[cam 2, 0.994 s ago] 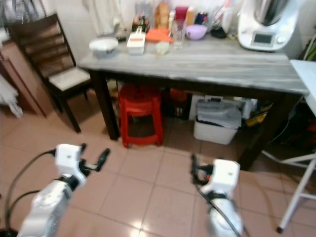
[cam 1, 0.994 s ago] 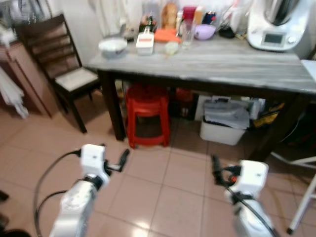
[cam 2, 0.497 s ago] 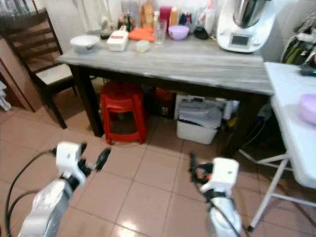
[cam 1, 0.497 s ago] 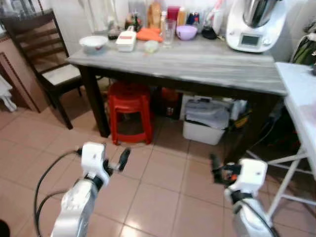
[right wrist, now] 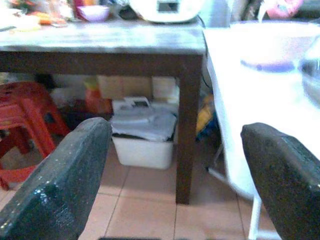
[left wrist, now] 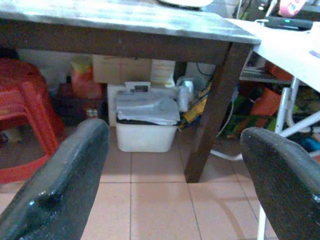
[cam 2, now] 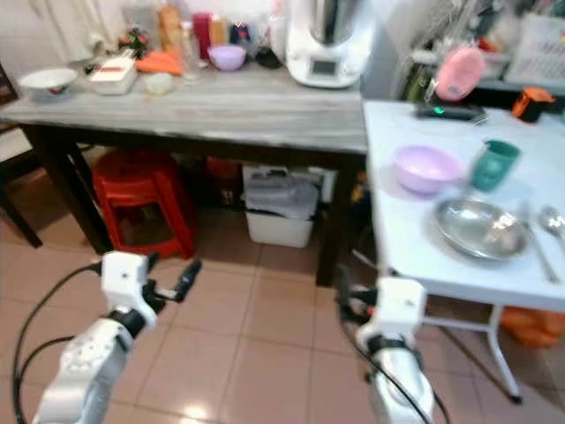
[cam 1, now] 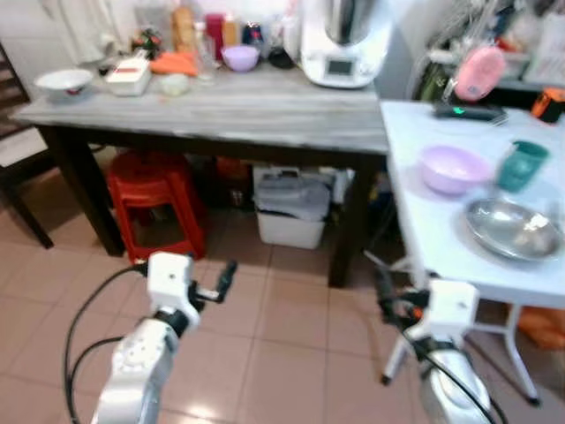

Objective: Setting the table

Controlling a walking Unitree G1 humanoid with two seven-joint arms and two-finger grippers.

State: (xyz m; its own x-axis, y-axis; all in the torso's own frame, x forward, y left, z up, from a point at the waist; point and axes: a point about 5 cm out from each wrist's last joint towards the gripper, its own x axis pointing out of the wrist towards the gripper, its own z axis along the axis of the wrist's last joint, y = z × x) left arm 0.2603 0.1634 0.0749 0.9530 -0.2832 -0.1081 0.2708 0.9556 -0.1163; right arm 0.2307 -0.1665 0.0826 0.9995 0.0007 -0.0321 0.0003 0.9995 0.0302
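Swung rightward since earlier, the view now takes in a white counter (cam 2: 415,238) bearing a purple bowl (cam 2: 427,168); in the foreground, left gripper (left wrist: 175,165) and right gripper (right wrist: 175,170) are held with fingers spread.

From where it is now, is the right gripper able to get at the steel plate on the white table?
Probably not yet: the right gripper is just above the white table's near left edge, and the steel plate lies beyond it.

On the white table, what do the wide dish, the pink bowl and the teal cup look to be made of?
Wide dish: likely stainless steel, grey with a mirror-like sheen. Pink bowl: probably plastic, matte, uniform pastel. Teal cup: opaque, plastic or ceramic; too blurred to tell.
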